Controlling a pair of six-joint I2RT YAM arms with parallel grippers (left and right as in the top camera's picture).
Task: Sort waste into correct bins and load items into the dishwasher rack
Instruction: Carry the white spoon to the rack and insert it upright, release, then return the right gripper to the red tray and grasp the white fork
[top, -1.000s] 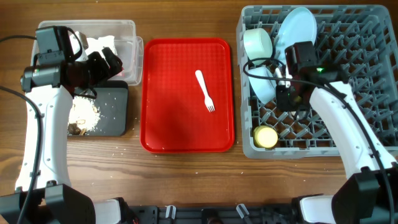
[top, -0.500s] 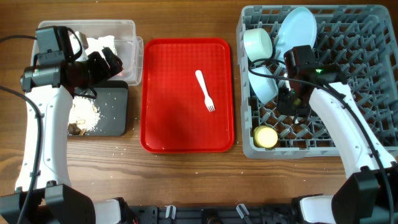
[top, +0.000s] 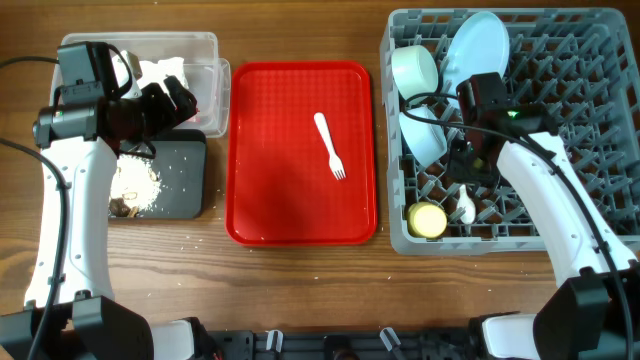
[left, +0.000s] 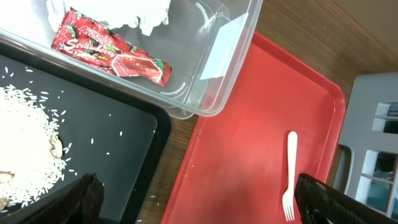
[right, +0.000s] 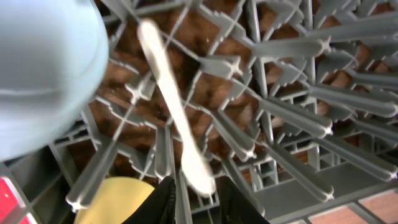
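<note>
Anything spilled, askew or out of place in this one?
A few pale crumbs lie spilled on the table just below the black tray. In the dishwasher rack, the white spoon lies slanted across the grid between pegs rather than standing. The white fork lies alone on the red tray.

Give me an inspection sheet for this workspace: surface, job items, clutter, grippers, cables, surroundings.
Surface: wooden table, with the red tray in the middle.
Job's things: fork on the red tray; plate, bowl, second bowl, yellow cup and spoon in the rack; napkin and wrapper in the clear tub; food leftovers on the black tray.
Clutter: stray grains on the table by the black tray.
Grippers: left gripper open, empty, over the bins; right gripper open above the spoon.
Cables: black cables run along both arms; one loops over the rack.
Surroundings: nothing seen.
</note>
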